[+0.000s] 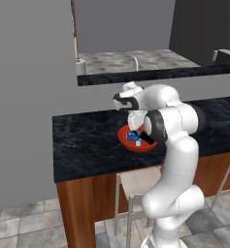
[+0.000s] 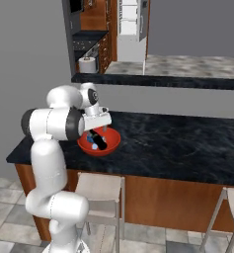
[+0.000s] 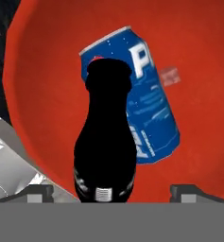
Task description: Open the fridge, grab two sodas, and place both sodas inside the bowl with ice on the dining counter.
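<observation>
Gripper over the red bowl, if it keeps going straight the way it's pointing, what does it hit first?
Most likely the black cola bottle, which lies between the open gripper's fingertips, with the blue can beside it in the bowl. Depth is unclear.

The blue can (image 3: 146, 108), lying in the red bowl (image 3: 203, 61), carries large white lettering along its side; a "P" shows clearly near its top end, and the rest is cut off behind the black bottle (image 3: 105, 137) or too blurred to read. A small pale label near the bottle's base is illegible.
</observation>
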Tool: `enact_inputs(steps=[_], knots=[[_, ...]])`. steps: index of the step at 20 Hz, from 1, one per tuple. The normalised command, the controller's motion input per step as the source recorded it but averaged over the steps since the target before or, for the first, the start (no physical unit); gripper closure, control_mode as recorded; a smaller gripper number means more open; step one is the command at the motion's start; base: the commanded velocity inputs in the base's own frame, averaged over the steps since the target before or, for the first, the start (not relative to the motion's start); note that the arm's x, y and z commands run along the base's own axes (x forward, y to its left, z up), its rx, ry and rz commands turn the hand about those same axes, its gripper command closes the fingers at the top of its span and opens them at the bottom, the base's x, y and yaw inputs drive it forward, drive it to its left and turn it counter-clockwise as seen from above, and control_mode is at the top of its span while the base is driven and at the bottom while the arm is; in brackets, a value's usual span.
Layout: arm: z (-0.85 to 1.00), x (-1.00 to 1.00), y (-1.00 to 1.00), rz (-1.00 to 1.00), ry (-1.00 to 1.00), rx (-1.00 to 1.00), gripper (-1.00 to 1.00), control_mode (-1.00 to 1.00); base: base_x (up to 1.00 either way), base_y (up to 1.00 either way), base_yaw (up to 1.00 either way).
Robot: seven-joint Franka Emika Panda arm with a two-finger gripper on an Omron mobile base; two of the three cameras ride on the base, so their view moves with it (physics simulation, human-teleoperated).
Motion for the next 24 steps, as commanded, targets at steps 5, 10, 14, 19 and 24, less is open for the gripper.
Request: enact_inputs(steps=[5, 10, 14, 19, 24], knots=[[0.38, 0.0, 0.0, 0.04, -0.01, 0.01, -1.0, -1.0, 0.0, 0.0, 0.0], [0.46, -0.04, 0.0, 0.06, -0.07, 0.0, -1.0, -1.0, 0.0, 0.0, 0.0], [0.39, -0.23, 0.0, 0.07, -0.08, 0.01, -1.0, -1.0, 0.0, 0.0, 0.0], [0.18, -0.5, 0.0, 0.04, -0.12, 0.1, -1.0, -1.0, 0.0, 0.0, 0.0], [0.02, -0.76, 0.01, 0.0, -0.26, 0.18, -1.0, -1.0, 0.0, 0.0, 0.0]])
